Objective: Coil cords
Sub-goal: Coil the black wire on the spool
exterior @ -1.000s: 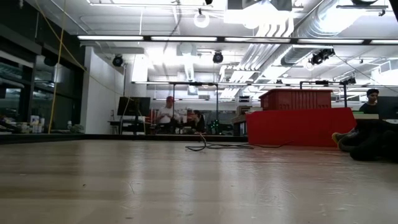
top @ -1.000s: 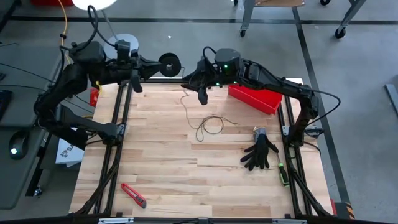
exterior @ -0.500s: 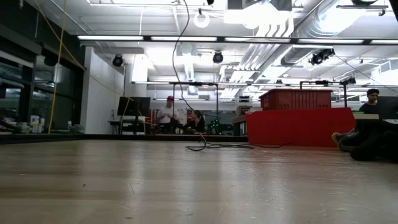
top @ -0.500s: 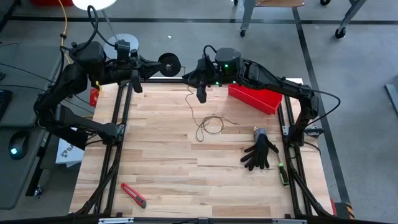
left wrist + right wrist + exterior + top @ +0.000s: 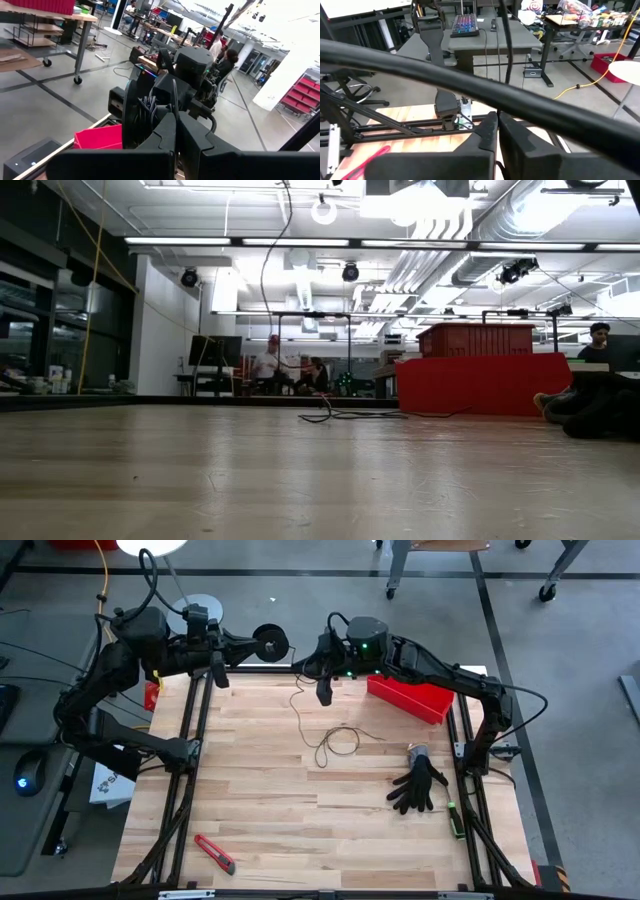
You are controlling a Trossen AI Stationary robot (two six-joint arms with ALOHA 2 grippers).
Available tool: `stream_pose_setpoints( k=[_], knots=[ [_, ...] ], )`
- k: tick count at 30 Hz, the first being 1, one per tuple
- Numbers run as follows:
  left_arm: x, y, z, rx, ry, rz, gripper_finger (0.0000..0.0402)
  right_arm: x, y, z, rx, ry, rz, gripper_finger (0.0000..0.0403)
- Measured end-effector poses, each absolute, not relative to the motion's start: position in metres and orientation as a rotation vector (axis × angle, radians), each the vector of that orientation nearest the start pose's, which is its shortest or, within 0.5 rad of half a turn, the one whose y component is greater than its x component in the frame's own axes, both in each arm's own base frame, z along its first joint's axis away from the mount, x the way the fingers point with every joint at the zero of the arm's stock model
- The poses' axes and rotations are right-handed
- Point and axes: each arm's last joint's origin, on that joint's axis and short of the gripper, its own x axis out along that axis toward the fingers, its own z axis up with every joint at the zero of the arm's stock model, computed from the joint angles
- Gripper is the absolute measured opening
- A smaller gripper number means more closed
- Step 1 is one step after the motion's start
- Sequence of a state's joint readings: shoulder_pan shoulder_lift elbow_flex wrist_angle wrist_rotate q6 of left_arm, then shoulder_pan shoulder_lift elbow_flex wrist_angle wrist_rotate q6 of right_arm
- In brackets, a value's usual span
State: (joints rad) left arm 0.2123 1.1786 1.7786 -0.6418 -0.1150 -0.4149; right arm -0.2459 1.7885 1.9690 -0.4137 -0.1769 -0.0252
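Note:
The small black spool [image 5: 270, 640] is held in the air over the table's far edge by my left gripper [image 5: 256, 641], which is shut on it. The spool also shows in the left wrist view [image 5: 137, 115], with dark cord wound on it. The thin cord [image 5: 300, 705] runs from my right gripper [image 5: 322, 692], which is shut on it, down to a loose loop [image 5: 338, 743] lying on the wood. In the low view the cord [image 5: 265, 280] hangs from above down to that loop [image 5: 330, 416]. My left gripper holds the spool at its fingertips [image 5: 167, 132], reaching level from the table's left. The spool is clear of the table, its flange [image 5: 131, 117] face-on toward the camera. The fingers hide the place of contact. My right gripper pinches one strand of the cord [image 5: 506, 60] between its shut fingers [image 5: 487, 132]. The cord leaves the fingertips as a thin line and hangs slack, its lower end on the table.
A red bin [image 5: 410, 695] stands at the far right, close to my right arm. A black glove [image 5: 418, 785] lies at the right and a red box cutter [image 5: 215, 853] near the front left. A thick black cable [image 5: 470, 80] crosses the right wrist view.
My right gripper has barely moved, but has closed on the cord. The slack stretch of cord hanging below has swung sideways; the loop on the table has stayed in place. My left gripper keeps the spool where it was.

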Motion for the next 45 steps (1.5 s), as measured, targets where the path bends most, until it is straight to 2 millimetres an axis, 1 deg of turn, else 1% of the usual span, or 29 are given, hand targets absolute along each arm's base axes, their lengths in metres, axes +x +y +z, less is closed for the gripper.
stream_pose_setpoints(
  k=[5,9,12,15,19,23,27,32,36,39,42,45],
  knots=[
    [0.178,0.045,0.532,-0.431,-0.038,0.349,0.0,0.392,-0.085,0.442,0.045,0.224,-0.043,0.0001],
    [0.176,0.049,0.535,-0.526,-0.087,0.365,0.0,0.396,-0.071,0.445,0.035,0.186,-0.011,0.0],
    [0.176,0.051,0.538,-0.666,-0.146,0.355,0.0,0.403,-0.061,0.449,0.023,0.116,0.011,0.0],
    [0.178,0.053,0.541,-0.831,-0.198,0.314,0.0,0.414,-0.051,0.45,0.008,0.028,0.037,0.0],
    [0.183,0.054,0.54,-1.069,-0.213,0.235,0.0,0.431,-0.041,0.447,-0.01,-0.099,0.059,0.0],
    [0.186,0.049,0.541,-1.276,-0.202,0.154,0.0,0.446,-0.038,0.443,0.003,-0.216,0.035,0.0],
    [0.189,0.04,0.54,-1.379,-0.164,0.1,0.0,0.458,-0.04,0.436,0.019,-0.316,0.034,0.0],
    [0.19,0.032,0.538,-1.427,-0.127,0.081,0.0,0.469,-0.04,0.429,0.051,-0.447,0.069,0.0],
    [0.191,0.029,0.537,-1.438,-0.084,0.063,0.0,0.471,-0.041,0.426,0.049,-0.48,0.062,0.0],
    [0.187,0.029,0.532,-1.392,-0.053,0.125,0.0,0.471,-0.043,0.429,0.049,-0.487,0.078,0.0],
    [0.178,0.034,0.532,-1.305,-0.093,0.199,0.0,0.471,-0.042,0.431,0.042,-0.466,0.119,0.0],
    [0.175,0.042,0.539,-1.266,-0.184,0.218,0.0,0.47,-0.04,0.434,0.061,-0.465,0.129,0.0]
  ],
)
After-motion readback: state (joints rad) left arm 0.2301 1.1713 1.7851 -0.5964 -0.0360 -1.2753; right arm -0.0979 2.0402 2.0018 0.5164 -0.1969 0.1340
